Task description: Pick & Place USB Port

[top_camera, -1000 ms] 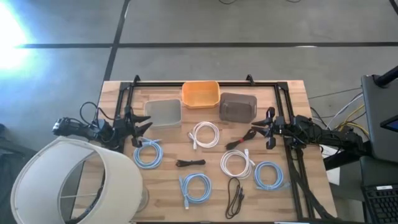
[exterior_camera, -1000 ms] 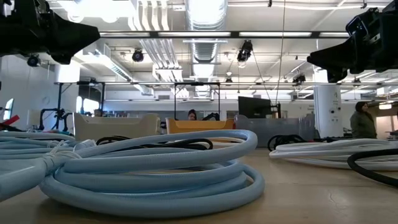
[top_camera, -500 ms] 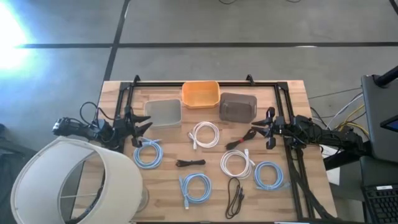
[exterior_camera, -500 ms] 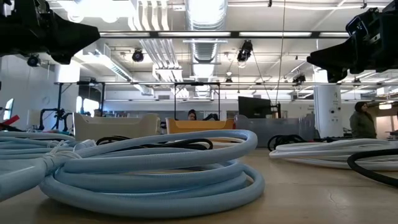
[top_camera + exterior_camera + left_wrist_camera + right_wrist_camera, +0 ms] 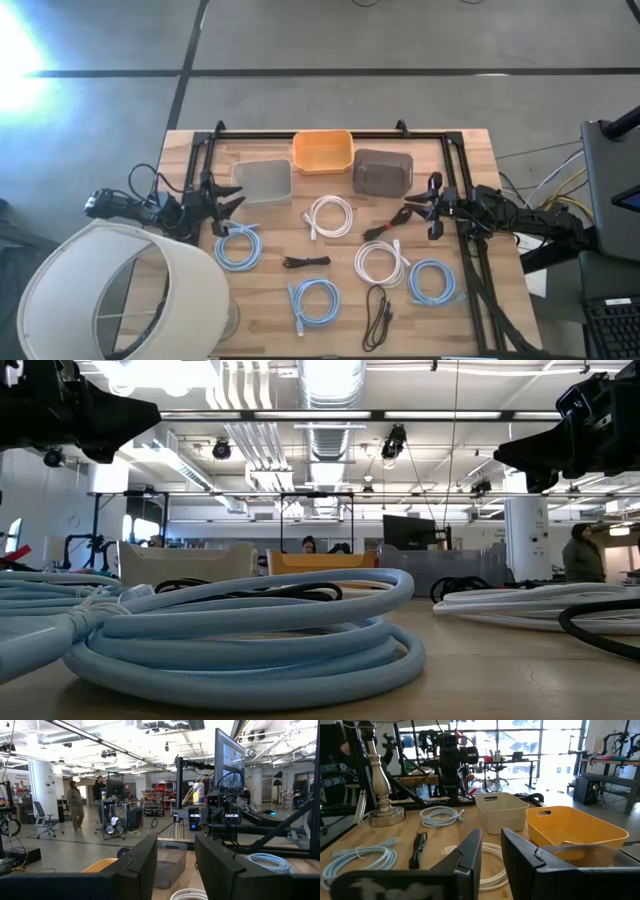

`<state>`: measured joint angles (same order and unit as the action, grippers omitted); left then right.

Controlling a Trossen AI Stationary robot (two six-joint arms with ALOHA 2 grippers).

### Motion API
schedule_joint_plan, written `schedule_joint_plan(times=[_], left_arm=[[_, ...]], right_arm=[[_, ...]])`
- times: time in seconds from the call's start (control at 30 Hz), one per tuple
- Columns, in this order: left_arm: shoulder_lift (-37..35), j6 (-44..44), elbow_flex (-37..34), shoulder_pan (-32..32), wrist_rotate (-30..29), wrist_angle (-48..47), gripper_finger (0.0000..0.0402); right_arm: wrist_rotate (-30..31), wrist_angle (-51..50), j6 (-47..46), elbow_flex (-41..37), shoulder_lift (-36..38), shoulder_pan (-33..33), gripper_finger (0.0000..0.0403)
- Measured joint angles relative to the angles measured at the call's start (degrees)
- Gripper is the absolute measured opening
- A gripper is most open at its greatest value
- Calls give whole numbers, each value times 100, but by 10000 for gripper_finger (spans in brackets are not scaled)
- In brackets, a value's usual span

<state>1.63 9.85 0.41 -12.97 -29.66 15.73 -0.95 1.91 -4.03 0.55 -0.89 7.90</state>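
Several coiled cables lie flat on the wooden table: two white coils, three light-blue coils, two black cables and a red-and-black one. At the far side stand a pale bin, an orange bin and a grey bin. My left gripper hovers open at the table's left side, above the nearest blue coil. My right gripper hovers open at the right side, near the red-and-black cable.
A black frame runs around the far edge and both sides of the table. A lamp with a large white shade stands over the near left corner. In the low view a light-blue coil fills the foreground. People stand in the room beyond.
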Motion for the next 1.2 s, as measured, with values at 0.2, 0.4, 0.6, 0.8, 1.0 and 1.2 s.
schedule_joint_plan(times=[0.2,0.4,0.6,0.8,1.0,1.2], left_arm=[[-1,1,0,-1,1,0,136],[-2,1,0,-1,0,0,136],[-1,1,1,-1,1,0,136],[0,0,2,-2,1,0,136],[0,0,0,-1,1,0,136],[-2,0,2,0,-3,15,136]], right_arm=[[-2,0,0,-1,0,-2,82],[-1,0,0,-1,-1,-1,83],[-1,0,0,-1,-1,0,73],[0,0,0,-1,0,-2,68],[0,5,0,-1,0,-2,76],[-2,11,-619,0,0,0,83]])
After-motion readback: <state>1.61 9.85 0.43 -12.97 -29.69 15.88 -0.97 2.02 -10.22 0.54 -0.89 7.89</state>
